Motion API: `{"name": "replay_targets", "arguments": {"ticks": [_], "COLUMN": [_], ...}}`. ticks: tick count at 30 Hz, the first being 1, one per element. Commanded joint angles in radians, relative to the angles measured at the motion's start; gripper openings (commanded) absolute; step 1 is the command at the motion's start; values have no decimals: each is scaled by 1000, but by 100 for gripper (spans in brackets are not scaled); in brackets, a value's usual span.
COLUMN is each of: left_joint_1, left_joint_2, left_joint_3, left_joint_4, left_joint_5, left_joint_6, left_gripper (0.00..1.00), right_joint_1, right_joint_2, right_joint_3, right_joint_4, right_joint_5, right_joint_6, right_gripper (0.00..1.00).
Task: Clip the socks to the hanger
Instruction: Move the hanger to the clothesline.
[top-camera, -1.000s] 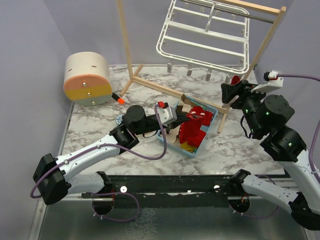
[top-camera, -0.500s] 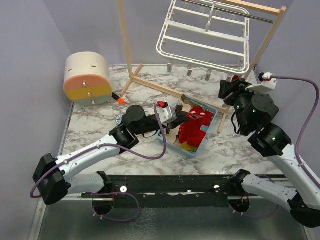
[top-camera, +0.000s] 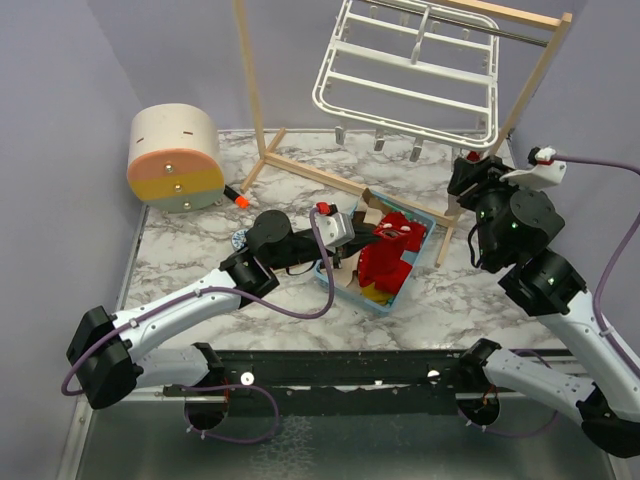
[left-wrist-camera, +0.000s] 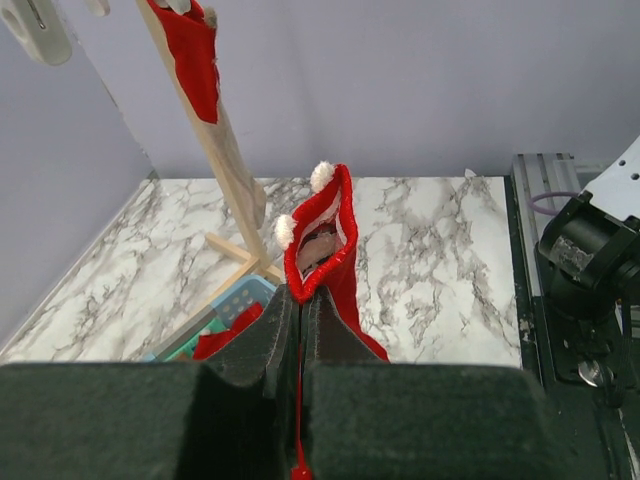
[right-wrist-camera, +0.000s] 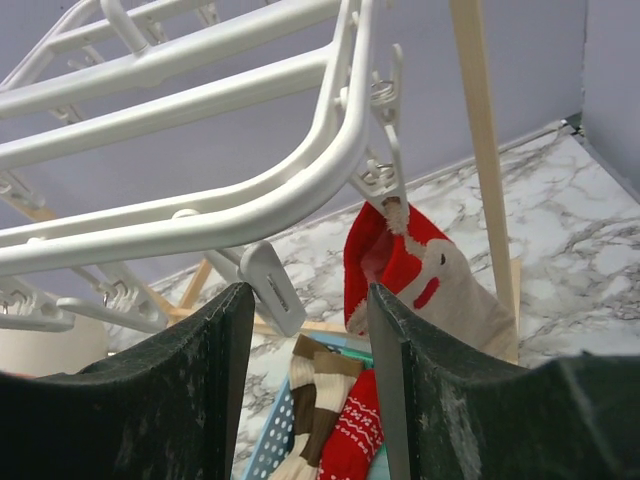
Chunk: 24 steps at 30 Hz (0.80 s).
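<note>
1. Marble-patterned tabletop (top-camera: 200, 245), closed in by purple walls, is the surface on which everything stands.
2. One red pompom sock (left-wrist-camera: 325, 235) is pinched between the closed fingers of the left gripper (left-wrist-camera: 300, 330). It is held upright over the basket, with its open cuff and two white pompoms uppermost.
3. Other socks (top-camera: 385, 270), mostly red, are piled in the light-blue basket (right-wrist-camera: 262, 450) near the middle of the table. From the right wrist, a beige-and-brown striped sock (right-wrist-camera: 312, 395) and a red patterned one are seen lying in it.
4. A red-and-beige hung sock (right-wrist-camera: 415, 265) is seen hanging by its cuff from a clip (right-wrist-camera: 390, 120) at one corner of the hanger (right-wrist-camera: 250, 205).
5. That white hanger is suspended, tilted, from the wooden stand (top-camera: 252, 90) at the back of the table. More small clips dangle along its lower edge.
6. The right gripper (right-wrist-camera: 305, 385) is half open, and nothing is held between its fingers. It is raised just under the hanger's corner, with the hung sock close beyond it.
7. A beige cylinder (top-camera: 175, 158) with an orange-and-yellow face lies on its side at the far left, well apart from the basket.
</note>
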Motion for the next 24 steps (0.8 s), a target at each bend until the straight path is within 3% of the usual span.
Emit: {"name": "replay_targets", "arguments": {"ticks": [1,10,24], "left_joint_1": [-4,-4,-4], "left_joint_2": [11,2,-8], "left_joint_3": [6,5,2], "left_joint_4": [29,29,29], "left_joint_5": [-7,-8,-2], "left_joint_6": [3,4,-8], "left_gripper": [0,0,0], "right_joint_1": [5,5,5], "right_joint_2": [-20,-30,-53], "right_joint_3": [28,38,50], "right_joint_4": [-13,-43,-110], "right_joint_5": [91,158,90], "right_joint_6": [-27,-39,-29], "right_gripper": [54,51,52]}}
